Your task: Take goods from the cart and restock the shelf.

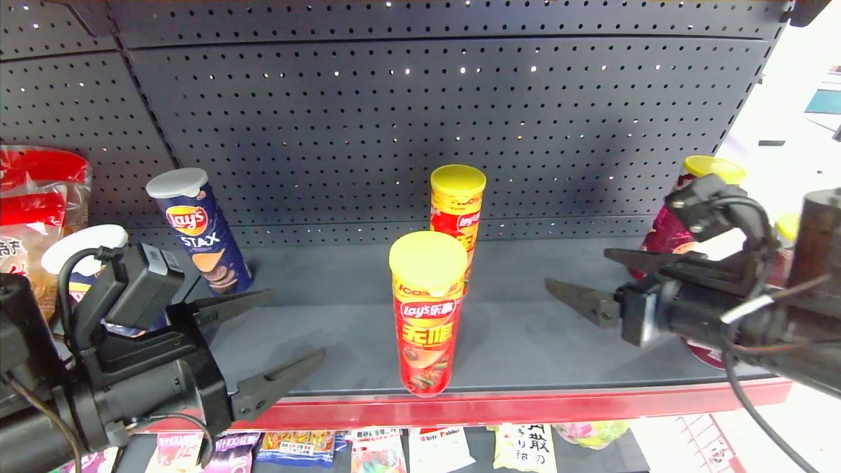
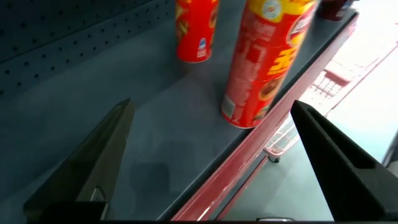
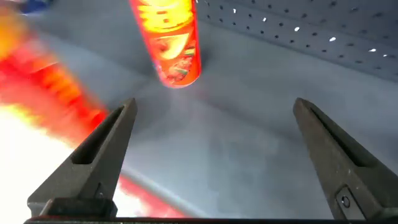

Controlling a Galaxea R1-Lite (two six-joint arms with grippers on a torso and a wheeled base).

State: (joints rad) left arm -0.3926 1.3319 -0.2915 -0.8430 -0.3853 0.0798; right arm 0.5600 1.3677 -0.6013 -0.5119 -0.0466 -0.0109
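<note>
I've got the left tool spread wide and empty at the near left of the shelf, and the right tool wide open on the right, holding nothing; between them the red chip can stands upright at the near edge, second can just behind it

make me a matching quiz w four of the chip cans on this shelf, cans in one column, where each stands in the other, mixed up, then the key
Cans
1. blue can with grey lid
2. front red can
3. rear red can
4. maroon can

Places
A. right end of the shelf
B. middle, right at the red front lip
C. left part, near the back
D. middle, close to the perforated back panel

Pairs: 1-C, 2-B, 3-D, 4-A
</note>
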